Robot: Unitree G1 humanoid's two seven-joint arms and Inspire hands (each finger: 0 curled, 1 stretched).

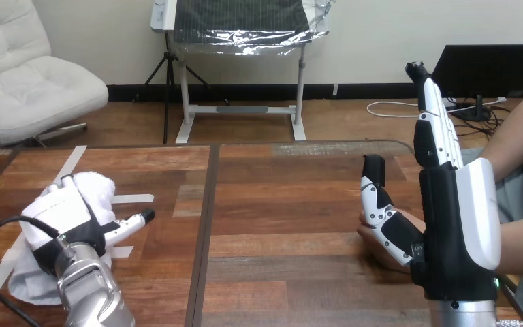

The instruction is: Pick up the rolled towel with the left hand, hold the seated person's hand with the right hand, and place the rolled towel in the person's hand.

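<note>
The left hand (65,214) has its fingers curled over the towel (99,187), so lifting looks next, while the straight-fingered right hand (449,231) hasn't yet clasped the person's hand (381,251).

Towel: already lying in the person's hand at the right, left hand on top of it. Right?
No. The towel lies on the table at the left, not in the person's hand; the left hand is on top of it. Head view shows it.
</note>
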